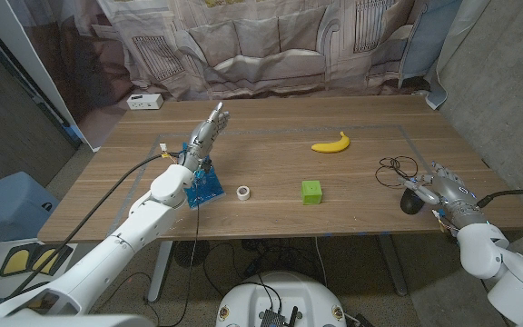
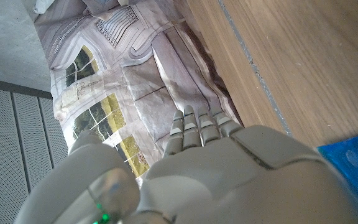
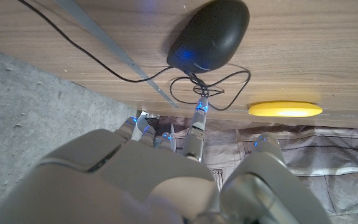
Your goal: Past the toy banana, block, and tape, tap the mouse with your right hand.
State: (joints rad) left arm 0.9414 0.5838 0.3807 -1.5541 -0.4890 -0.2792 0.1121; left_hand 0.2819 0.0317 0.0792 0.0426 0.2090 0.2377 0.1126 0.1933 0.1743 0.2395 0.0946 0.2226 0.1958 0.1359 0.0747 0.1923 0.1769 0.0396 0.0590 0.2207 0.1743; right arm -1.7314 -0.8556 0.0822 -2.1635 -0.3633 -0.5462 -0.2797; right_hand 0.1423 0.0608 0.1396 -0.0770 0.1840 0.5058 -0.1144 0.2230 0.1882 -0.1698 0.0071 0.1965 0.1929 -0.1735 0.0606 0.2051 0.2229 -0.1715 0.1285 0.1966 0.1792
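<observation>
The black mouse is sitting near the table's right edge, just beside the right hand, which is hovering with its fingers spread and nothing in them; whether a fingertip is already touching the mouse cannot be told from the head view, though the right wrist view is showing the mouse lying a little apart from the fingertips. The likeliest slip, judging from here, is catching the thin black cable that is looping loosely across the wood beside the mouse: a finger snagging a coil would be dragging the mouse instead of tapping it. A heavy or off-centre tap could also be sliding the smooth, domed, glossy shell toward the nearby edge, since the wooden table is looking slick and finely grained. The toy banana, a curved yellow piece with a plastic-looking sheen, the small green block, matt and square-cornered, and the little white ring of tape are all lying well to the left of the mouse, so they are posing little risk. The left hand is reaching out over the table with its fingers straight and together, holding nothing, above a blue, speckled flat pad.
</observation>
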